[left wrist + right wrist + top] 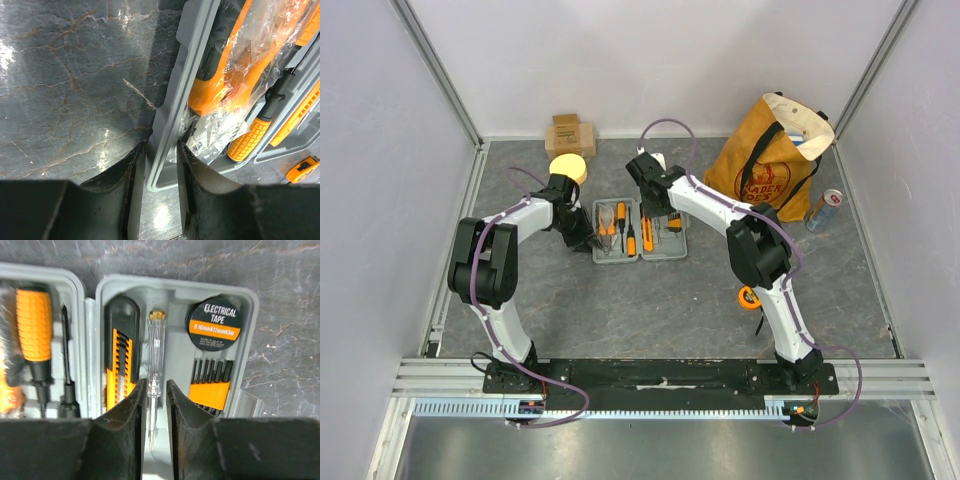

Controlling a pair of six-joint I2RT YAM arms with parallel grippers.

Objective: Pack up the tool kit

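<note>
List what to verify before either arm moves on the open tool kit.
1. Case lying open, flat: ok.
2. Left gripper straddling the case's left rim: ok.
3. Left gripper's hold on that rim: cannot tell.
4. Right gripper astride the clear tester: ok.
5. Electrical tape seated in its slot: ok.
6. All tools inside: not ok, small orange item lies on the table.

1. A dark grey table top (660, 300), veined like marble, is laid across the whole work area.
2. It is enclosed at the back and both sides by plain white wall panels (650, 60).
3. The panels are joined at the back corners by slanting aluminium posts (438, 70).
4. A ribbed aluminium rail (440, 375) is fixed along the near edge.
5. Soft patches of glare (106, 134) are reflected in the polished surface.
</note>
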